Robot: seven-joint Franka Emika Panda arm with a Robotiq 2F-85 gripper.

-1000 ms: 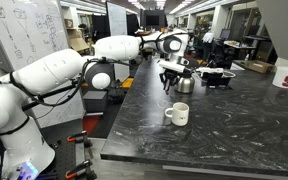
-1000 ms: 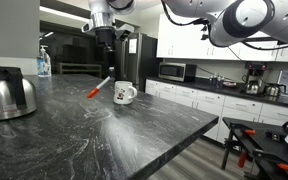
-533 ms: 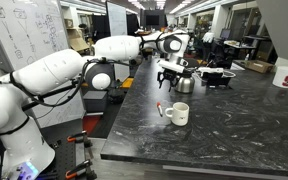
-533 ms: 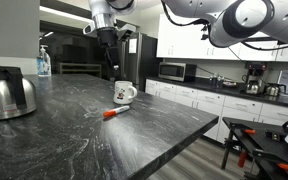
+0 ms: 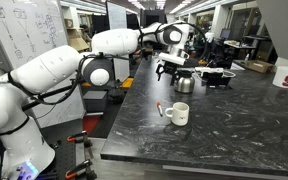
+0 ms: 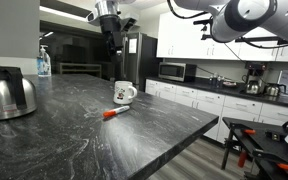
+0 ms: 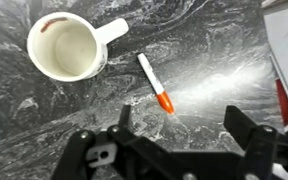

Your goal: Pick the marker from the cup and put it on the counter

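Observation:
The marker, pale with a red end, lies flat on the black marbled counter just beside the white cup, whose inside shows nothing. In both exterior views the marker rests next to the cup. My gripper hangs well above them, open, with nothing between its fingers. It also shows high over the cup in both exterior views, gripper and gripper.
A shiny metal kettle stands on the counter beyond the cup. A white bucket with red print sits at the far end. The counter's edge drops off near the cup.
The jaws opened and the marker left them; it now lies on the counter by the cup. The gripper has risen a little.

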